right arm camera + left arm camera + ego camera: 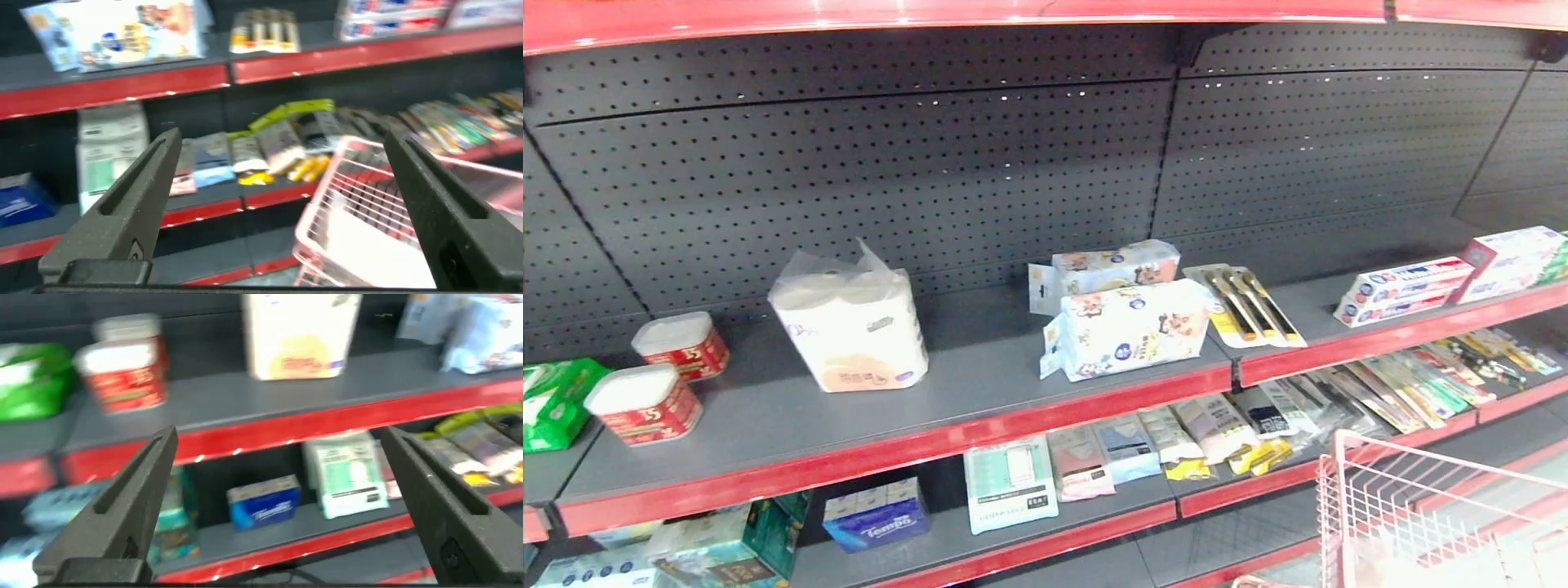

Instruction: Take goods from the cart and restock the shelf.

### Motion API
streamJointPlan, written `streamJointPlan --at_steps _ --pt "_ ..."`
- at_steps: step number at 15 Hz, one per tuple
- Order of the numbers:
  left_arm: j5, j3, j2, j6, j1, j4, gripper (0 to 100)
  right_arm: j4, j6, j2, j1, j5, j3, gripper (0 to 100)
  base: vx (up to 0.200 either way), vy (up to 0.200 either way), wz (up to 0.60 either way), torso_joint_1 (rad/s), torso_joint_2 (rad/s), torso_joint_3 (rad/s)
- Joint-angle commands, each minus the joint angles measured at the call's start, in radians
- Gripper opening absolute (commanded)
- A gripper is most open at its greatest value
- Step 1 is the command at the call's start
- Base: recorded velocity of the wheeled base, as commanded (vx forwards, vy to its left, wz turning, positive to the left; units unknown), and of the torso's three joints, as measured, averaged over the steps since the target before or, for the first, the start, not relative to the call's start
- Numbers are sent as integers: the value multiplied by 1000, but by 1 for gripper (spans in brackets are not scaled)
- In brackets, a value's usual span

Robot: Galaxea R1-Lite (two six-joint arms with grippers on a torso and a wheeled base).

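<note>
The grey shelf (980, 367) with red edges carries a pack of paper rolls (851, 327), two red-and-white tubs (645, 402), cartoon-print tissue packs (1127, 327), a toothbrush pack (1248, 304) and toothpaste boxes (1405, 290). A pink wire cart (1429, 514) stands at the lower right, also in the right wrist view as the cart (368, 220). My left gripper (282, 498) is open, facing the shelf front below the paper rolls (301, 335). My right gripper (282, 204) is open, above and before the cart, holding nothing.
The lower shelf (1045, 523) holds flat packets, a blue tissue box (876, 514) and rows of toothbrushes (1413, 380). A green pack (551, 400) lies at the far left. Bare shelf surface lies between the paper rolls and the tissue packs. A black pegboard backs the shelves.
</note>
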Motion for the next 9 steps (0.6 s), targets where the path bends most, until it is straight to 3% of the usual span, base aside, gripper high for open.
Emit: streamJointPlan --at_steps 1,9 --pt "1 0 1 0 1 0 100 0 0 1 0 1 0 100 0 0 -600 -2 2 7" --pt "1 0 1 0 1 0 100 0 0 1 0 1 0 100 0 0 -600 4 3 5"
